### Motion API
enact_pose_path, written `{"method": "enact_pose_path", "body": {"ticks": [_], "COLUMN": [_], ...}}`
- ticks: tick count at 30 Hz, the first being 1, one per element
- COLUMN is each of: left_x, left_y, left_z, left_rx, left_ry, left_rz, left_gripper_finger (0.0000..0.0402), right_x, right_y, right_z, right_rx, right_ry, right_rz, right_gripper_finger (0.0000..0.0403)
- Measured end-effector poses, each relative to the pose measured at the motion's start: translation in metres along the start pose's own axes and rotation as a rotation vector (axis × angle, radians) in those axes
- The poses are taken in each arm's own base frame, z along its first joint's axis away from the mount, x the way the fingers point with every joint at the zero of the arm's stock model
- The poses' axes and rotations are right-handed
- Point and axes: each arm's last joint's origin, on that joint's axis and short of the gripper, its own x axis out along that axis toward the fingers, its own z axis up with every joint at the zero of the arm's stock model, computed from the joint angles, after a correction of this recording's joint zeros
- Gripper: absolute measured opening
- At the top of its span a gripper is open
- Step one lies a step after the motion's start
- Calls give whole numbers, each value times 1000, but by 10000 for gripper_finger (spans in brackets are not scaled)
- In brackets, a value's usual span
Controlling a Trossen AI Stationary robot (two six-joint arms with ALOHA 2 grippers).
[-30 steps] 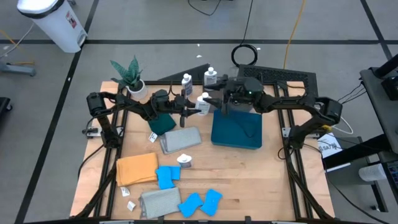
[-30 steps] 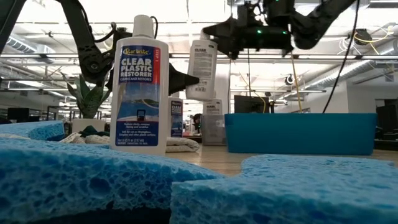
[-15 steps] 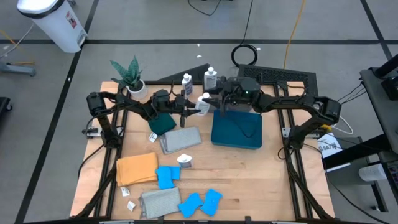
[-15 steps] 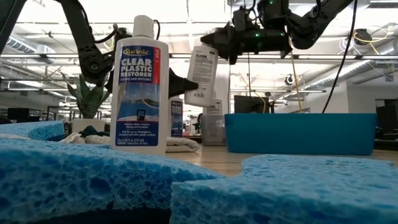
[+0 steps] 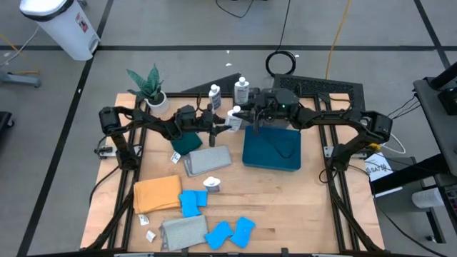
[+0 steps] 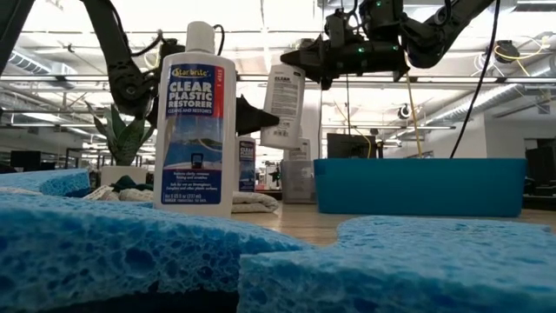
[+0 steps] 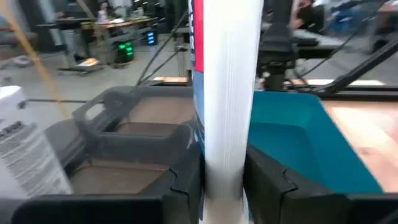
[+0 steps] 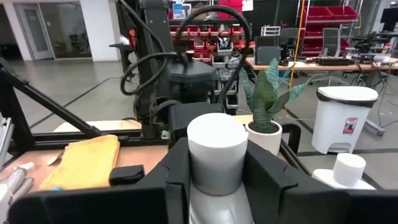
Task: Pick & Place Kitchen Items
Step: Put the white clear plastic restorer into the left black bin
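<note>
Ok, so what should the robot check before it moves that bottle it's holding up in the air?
1. Left claw grips the bottle by its body: ok.
2. Right claw closed around the bottle's cap: ok.
3. Left claw has let go so the right claw can carry it alone: not ok.
4. Bottle is over the blue bin: not ok, it hangs just beside the bin's edge.
5. Bin has room: ok.
6. Right claw's hold is firm enough: cannot tell.

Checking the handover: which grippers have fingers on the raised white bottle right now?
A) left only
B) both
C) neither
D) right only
B: the left gripper clamps the white bottle at its body, and the right gripper brackets its cap, held off the table.
</note>
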Motion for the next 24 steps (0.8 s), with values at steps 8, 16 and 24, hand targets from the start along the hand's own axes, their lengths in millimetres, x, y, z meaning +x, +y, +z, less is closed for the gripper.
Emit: {"method": "enact_pose_path", "body": {"ticks": [8,16,24], "left_x": [-3,-12,-12], "left_y": [-3,-3,-3], "left_z": [33,50,49], "left_rx": [26,80,72], "left_ry": [56,88,92], "left_rz": [198,228,229], "left_gripper_finger": [230,330,362], "right_x": [-8,-30,-47], "right_y": [-3,-18,-49], "right_z": [12,26,10], "right_rx": [-31,-98,-128], "right_ry": [-32,20,118], "right_rz": [-37,-211,-426], "right_gripper_finger": [81,81,81]}}
